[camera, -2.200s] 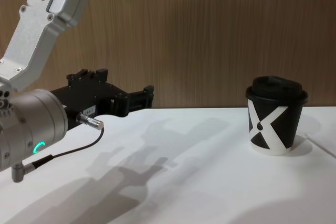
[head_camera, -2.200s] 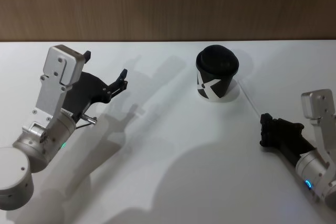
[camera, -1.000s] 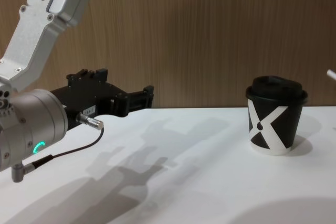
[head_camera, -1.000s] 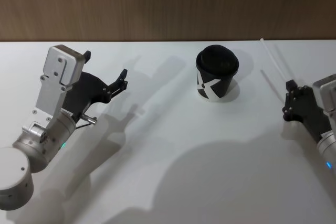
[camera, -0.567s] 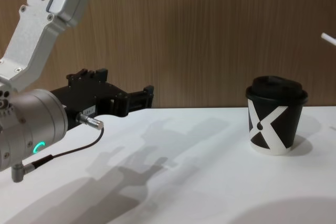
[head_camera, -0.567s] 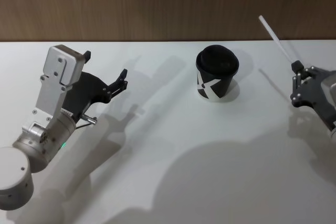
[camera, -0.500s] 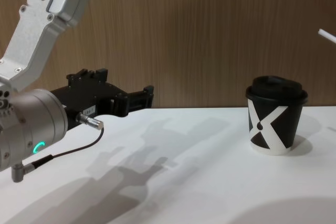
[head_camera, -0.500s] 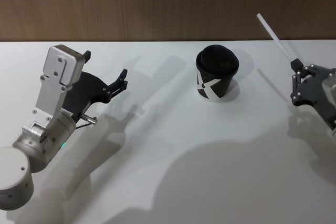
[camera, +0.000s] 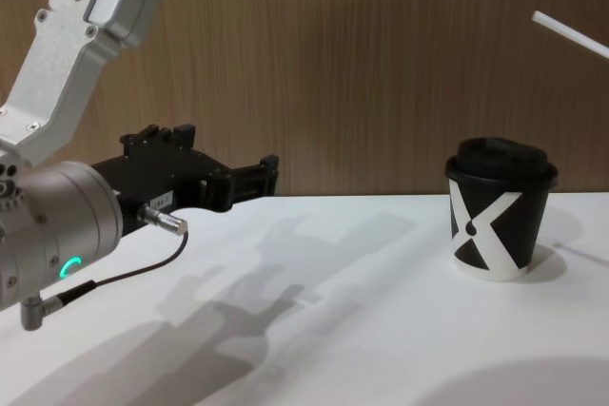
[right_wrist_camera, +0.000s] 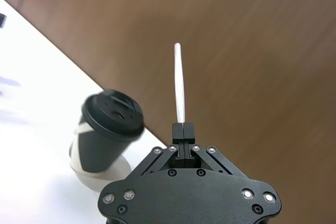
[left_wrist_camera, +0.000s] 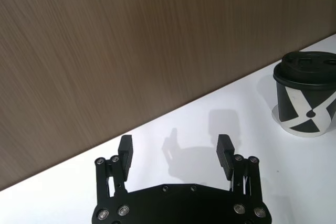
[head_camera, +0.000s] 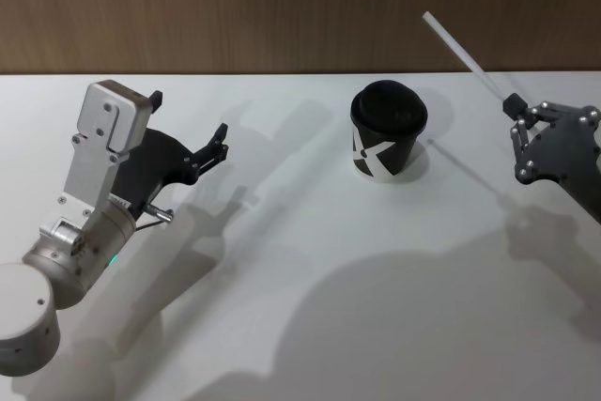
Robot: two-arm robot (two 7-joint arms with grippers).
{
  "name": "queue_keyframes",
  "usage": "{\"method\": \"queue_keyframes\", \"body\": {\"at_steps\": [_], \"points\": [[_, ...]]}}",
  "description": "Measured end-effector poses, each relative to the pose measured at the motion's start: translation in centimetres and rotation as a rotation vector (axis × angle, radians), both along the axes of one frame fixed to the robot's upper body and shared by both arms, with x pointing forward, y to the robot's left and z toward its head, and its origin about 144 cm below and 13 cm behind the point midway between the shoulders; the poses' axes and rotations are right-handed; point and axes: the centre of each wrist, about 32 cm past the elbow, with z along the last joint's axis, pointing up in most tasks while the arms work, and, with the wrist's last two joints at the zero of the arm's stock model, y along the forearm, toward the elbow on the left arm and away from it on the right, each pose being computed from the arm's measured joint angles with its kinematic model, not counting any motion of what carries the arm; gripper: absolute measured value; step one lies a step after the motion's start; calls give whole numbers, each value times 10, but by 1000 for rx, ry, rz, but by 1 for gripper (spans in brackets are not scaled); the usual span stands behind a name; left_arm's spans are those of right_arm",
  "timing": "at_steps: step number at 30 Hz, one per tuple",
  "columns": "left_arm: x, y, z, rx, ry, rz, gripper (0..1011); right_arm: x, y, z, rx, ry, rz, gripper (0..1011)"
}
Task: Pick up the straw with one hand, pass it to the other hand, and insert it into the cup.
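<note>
Near cup (head_camera: 388,133), right tool (head_camera: 514,105) clamps straw (head_camera: 463,53), end hidden; left tool (head_camera: 190,114) parked.

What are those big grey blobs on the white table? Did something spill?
No spill, just shadows. Head view: soft grey shadows spread over the table, plus a thin line beside the cup, cast by the straw in the right gripper. Chest view: the left gripper throws a finger-shaped shadow.

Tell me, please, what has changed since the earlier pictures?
The right gripper, jaws shut on the straw, has lifted it off the table beside the cup and raised it, tilted, above the cup's height. The cup and the open left gripper stayed in place.
</note>
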Motion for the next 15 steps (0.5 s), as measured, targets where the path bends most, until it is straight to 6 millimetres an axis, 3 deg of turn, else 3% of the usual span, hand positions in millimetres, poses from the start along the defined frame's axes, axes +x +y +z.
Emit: {"method": "queue_keyframes", "body": {"at_steps": [15], "points": [[0, 0, 0, 0, 0, 0, 1003, 12, -3, 8, 14, -22, 225, 0]]}}
